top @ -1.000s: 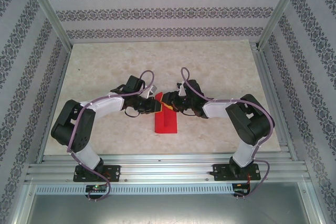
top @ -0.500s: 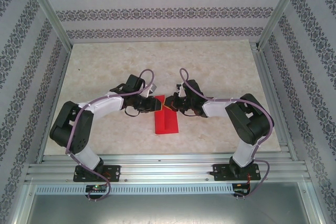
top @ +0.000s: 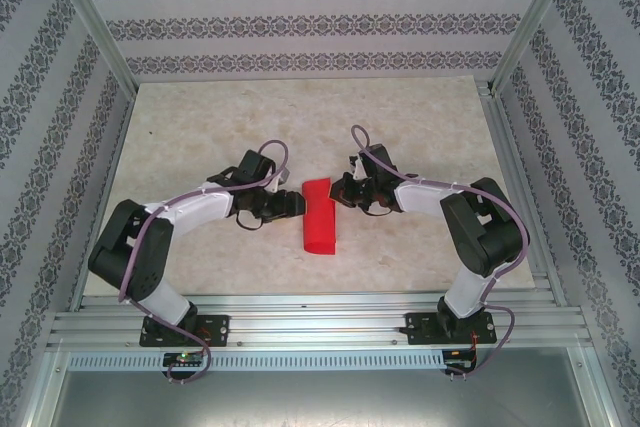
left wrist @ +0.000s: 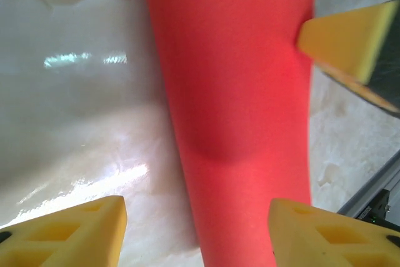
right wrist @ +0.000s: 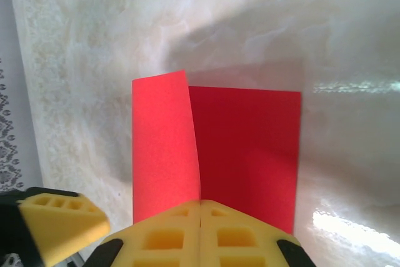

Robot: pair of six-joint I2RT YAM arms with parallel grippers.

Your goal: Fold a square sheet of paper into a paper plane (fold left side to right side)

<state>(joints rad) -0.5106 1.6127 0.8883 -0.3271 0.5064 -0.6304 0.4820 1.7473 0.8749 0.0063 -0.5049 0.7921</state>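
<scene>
So, the pale marble-look table (top: 200,127) has the left arm (top: 190,212) and right arm (top: 440,197) both reaching in toward the middle. Between them, about centre, lies the square sheet of paper (top: 320,219). It's clearly narrower than a second ago, a slim red strip instead of a wider rectangle with a flap standing up. Looks to me like the left side has been laid over to the right.

The left gripper (top: 293,205) has backed off to the strip's left and spread its jaws wide, clamping nothing. The right gripper (top: 338,190) sits at the strip's far end, jaws pressed together. Its yellow fingertips (right wrist: 181,236) meet right at the flap's loose edge, but I can't tell if paper's pinched between them. One layer lifts a bit there, so I'd guess the crease needs flattening next.
</scene>
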